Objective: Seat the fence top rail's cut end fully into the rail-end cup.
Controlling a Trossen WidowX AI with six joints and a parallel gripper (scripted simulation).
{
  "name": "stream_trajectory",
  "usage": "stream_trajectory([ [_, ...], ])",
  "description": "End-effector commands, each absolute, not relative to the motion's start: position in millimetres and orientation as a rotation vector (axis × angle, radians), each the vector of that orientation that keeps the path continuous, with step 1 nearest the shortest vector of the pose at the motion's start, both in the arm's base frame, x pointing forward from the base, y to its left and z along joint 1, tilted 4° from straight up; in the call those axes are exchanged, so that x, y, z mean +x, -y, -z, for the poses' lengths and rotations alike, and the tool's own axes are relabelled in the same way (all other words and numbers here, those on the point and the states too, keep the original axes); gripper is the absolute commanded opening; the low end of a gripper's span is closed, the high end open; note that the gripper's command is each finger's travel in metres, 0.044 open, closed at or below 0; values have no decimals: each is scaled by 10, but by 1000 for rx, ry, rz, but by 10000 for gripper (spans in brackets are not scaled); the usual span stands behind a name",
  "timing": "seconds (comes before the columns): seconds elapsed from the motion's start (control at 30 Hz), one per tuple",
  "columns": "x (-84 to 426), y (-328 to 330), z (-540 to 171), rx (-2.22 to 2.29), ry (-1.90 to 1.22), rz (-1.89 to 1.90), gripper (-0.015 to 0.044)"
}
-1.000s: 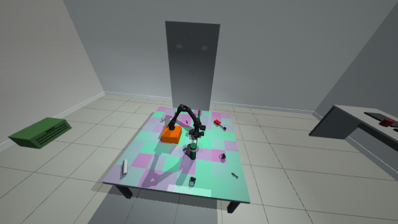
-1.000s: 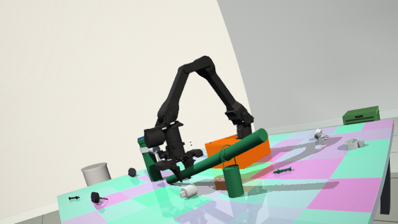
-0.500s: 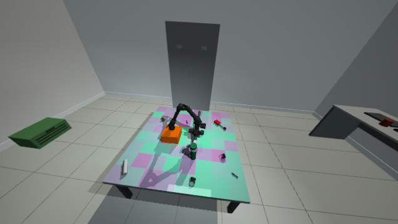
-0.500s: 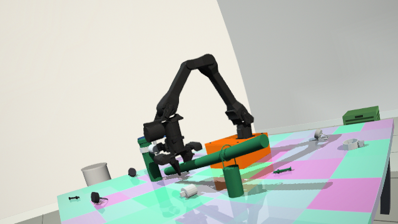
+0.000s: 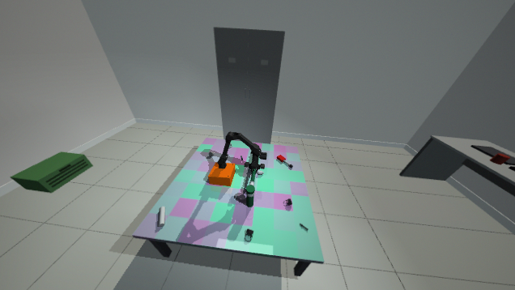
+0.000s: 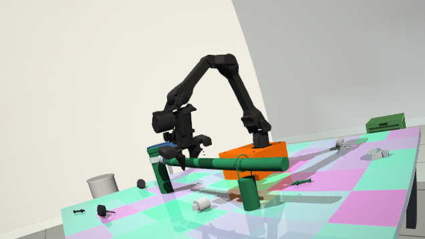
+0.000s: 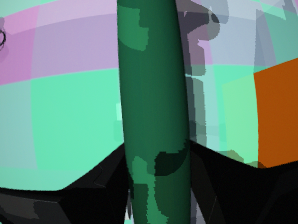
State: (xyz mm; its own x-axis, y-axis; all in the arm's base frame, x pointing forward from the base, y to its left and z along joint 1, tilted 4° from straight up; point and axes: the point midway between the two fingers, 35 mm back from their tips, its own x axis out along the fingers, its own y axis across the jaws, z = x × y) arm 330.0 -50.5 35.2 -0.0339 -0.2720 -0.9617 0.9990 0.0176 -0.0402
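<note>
The green top rail (image 6: 230,163) (image 7: 152,83) lies almost level above the table and runs through the loop cap on the short green post (image 6: 248,193) (image 5: 250,196). Its cut end points at the pale rail-end cup (image 6: 162,161) on the big green post (image 6: 162,177), right under the post's blue cap (image 6: 160,145). The white brace band (image 6: 153,160) sits high on that post. I cannot tell how deep the end sits in the cup. My gripper (image 6: 187,161) (image 7: 154,144) (image 5: 253,169) is shut on the rail close to the big post.
The arm stands on an orange base block (image 6: 264,155) (image 5: 222,174) behind the rail. Loose parts lie around: a white cylinder (image 6: 201,203), a grey cup (image 6: 103,185), a green bolt (image 6: 301,181), a white clamp (image 6: 375,153), and black bits (image 6: 101,209).
</note>
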Motion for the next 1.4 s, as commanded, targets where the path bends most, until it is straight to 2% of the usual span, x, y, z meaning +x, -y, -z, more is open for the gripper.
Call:
stream_trajectory([
  [0.0, 3301, 503, -344, 968, -1042, 1336, 0],
  [1.37, 3330, 694, -406, 967, -1048, 1342, 0],
])
